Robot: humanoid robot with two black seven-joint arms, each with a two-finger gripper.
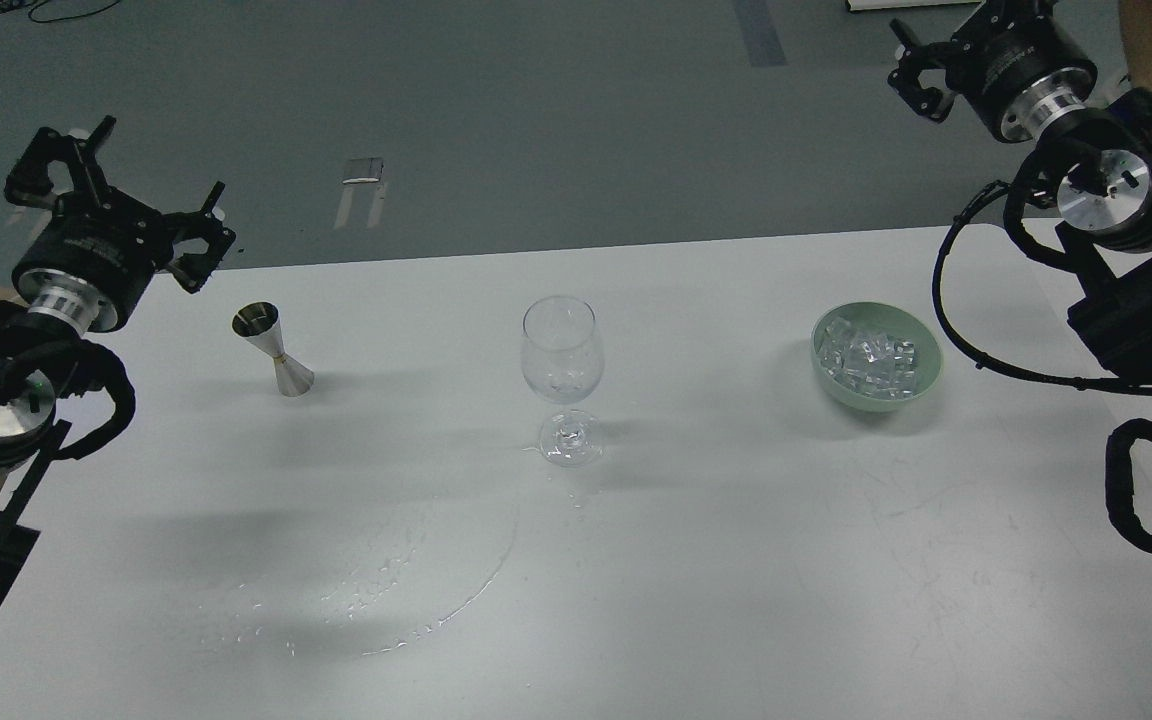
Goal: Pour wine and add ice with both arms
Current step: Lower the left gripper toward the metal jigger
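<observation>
A clear stemmed wine glass (561, 360) stands upright mid-table; something faint and clear glints at the bottom of its bowl. A steel jigger (273, 350) stands to its left. A pale green bowl (921, 375) to the right holds the heap of clear ice cubes (866, 358). A thin film of clear liquid (386, 595) is spread on the table in front of the glass. My left gripper (121, 195) is open and empty, above the table's far left edge, left of the jigger. My right gripper (921, 70) is at the top right, beyond the table, partly cut off.
The white table (736, 560) ends along a far edge behind the glass, with grey floor beyond. A person's arm (1141, 40) shows at the top right corner behind my right arm.
</observation>
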